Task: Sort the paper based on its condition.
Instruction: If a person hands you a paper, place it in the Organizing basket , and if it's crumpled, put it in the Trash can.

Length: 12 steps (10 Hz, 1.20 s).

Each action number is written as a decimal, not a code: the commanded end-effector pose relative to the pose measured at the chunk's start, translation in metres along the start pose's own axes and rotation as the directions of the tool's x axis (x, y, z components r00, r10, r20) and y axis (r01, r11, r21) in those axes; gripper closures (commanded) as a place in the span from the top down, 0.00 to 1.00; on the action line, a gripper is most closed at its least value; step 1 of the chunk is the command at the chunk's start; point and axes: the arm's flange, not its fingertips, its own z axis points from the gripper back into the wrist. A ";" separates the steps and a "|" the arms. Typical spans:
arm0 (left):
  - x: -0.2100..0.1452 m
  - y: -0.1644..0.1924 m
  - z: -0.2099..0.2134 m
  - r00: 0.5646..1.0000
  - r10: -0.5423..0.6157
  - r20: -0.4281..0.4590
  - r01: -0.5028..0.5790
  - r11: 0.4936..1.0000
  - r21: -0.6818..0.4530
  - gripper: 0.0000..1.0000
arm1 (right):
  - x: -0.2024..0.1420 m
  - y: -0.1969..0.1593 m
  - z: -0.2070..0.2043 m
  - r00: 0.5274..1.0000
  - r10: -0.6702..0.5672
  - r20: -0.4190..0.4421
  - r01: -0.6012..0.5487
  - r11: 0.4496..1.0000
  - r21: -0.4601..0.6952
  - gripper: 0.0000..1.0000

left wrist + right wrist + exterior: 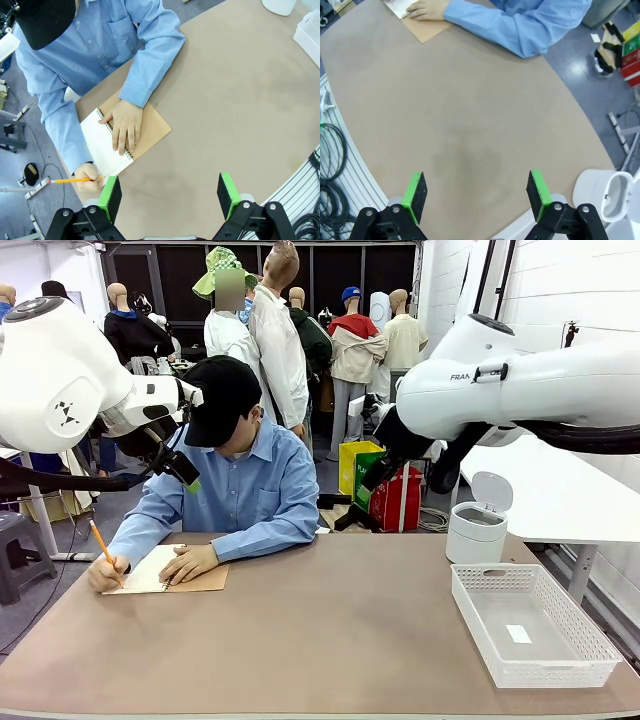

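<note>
No loose white sheet is in view. At the far left of the table a person writes with an orange pencil (103, 548) on the white page of a spiral-bound notebook (165, 575) with a tan cover (152, 132), the other hand (125, 125) flat on it. High above the table near the notebook hangs my left gripper (169, 192), open, with nothing between its green pads. My right gripper (477, 192) is open too, high over the bare middle of the table.
A white lattice basket (590, 640) stands at the table's right, with a tiny white scrap (518, 633) in it. Behind it is a small white bin (475, 530) with its lid up. The brown tabletop (330, 630) stretches between them.
</note>
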 end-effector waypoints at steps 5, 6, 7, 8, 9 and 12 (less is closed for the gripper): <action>0.000 0.001 0.001 1.000 -0.005 0.003 0.005 1.000 -0.003 1.00 | -0.001 0.000 0.001 1.000 -0.001 0.001 0.001 1.000 0.000 1.00; 0.000 0.001 0.001 1.000 -0.005 0.003 0.005 1.000 -0.003 1.00 | -0.001 0.000 0.001 1.000 -0.001 0.001 0.001 1.000 0.000 1.00; 0.000 0.001 0.001 1.000 -0.005 0.003 0.005 1.000 -0.003 1.00 | -0.001 0.000 0.001 1.000 -0.001 0.001 0.001 1.000 0.000 1.00; 0.000 0.001 0.001 1.000 -0.005 0.003 0.005 1.000 -0.003 1.00 | -0.001 0.000 0.001 1.000 -0.001 0.001 0.001 1.000 0.000 1.00; 0.000 0.001 0.001 1.000 -0.005 0.003 0.005 1.000 -0.003 1.00 | -0.001 0.000 0.001 1.000 -0.001 0.001 0.001 1.000 0.000 1.00; 0.000 0.001 0.001 1.000 -0.005 0.003 0.005 1.000 -0.003 1.00 | -0.001 0.000 0.001 1.000 -0.001 0.001 0.001 1.000 0.000 1.00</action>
